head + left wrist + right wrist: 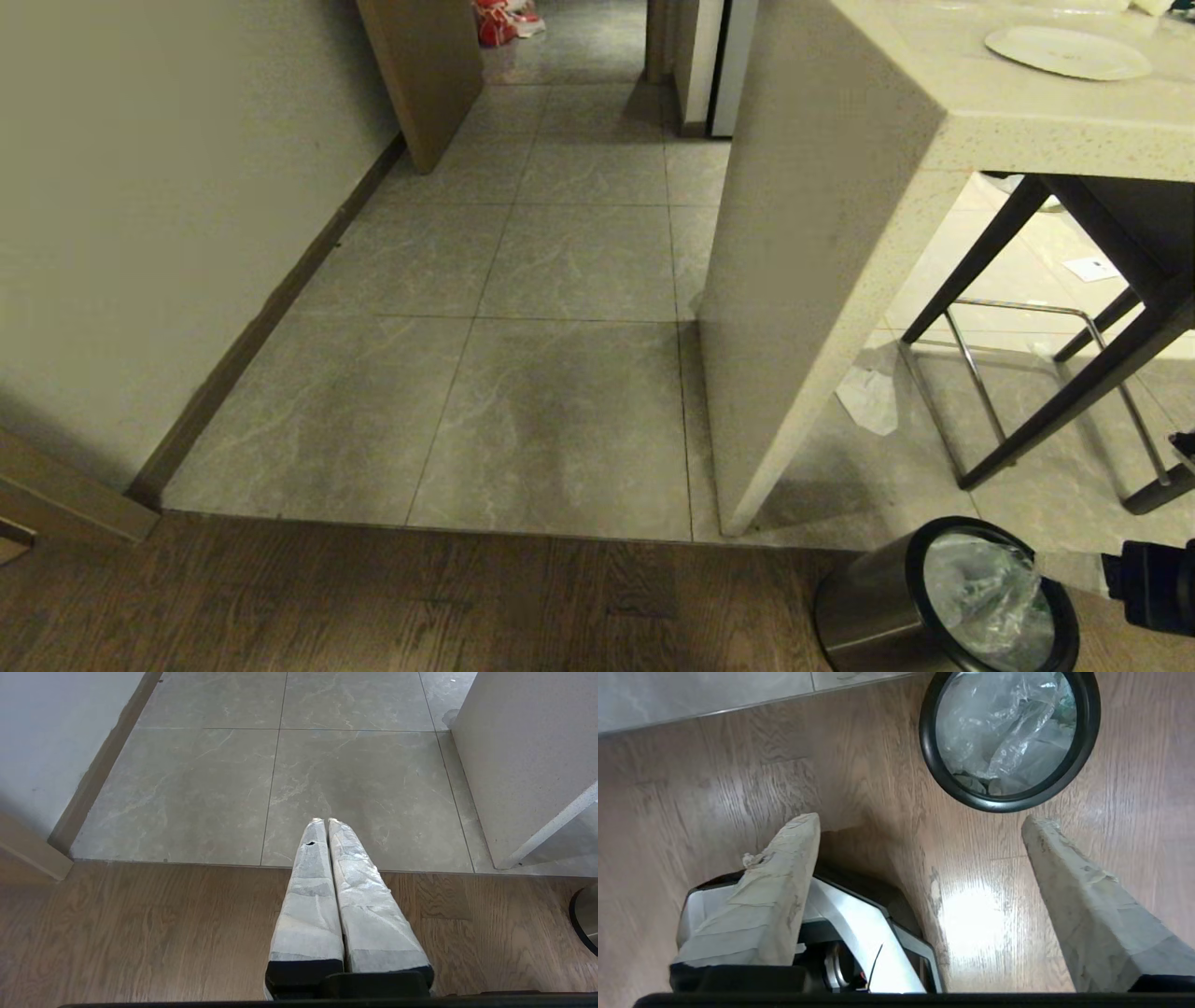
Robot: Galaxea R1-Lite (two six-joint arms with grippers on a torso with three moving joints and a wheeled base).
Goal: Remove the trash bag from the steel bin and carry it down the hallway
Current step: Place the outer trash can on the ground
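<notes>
Grey marble-veined tiles run down the hallway (569,233) between a cream wall with dark skirting and a pale stone counter (822,243), and they meet a dark wood-plank floor (373,597) in the foreground. On the planks stands the steel bin (864,607), cut off by the lower edge of the head view, so its base is hidden there. Inside its black rim lies the trash bag (1008,732), crumpled and translucent; its handle loops cannot be picked out, and only a faint greenish tint shows through at one side. From the right wrist view the right gripper (920,821) hangs above the planks with its taped fingers (784,891) spread wide and empty, the bin just beyond the fingertips and slightly toward one finger, not touching either. In the head view only a dark part of that arm and a pale taped finger show at the frame's edge beside the bin. Between the fingers, lower down, part of the robot's silver-and-black base (859,938) is visible. The left gripper (325,820) points over the seam of wood and tile, its fingers pressed together with nothing between them. A white plate (1069,51) sits on the counter, and red items far down the hallway are too small to identify.
</notes>
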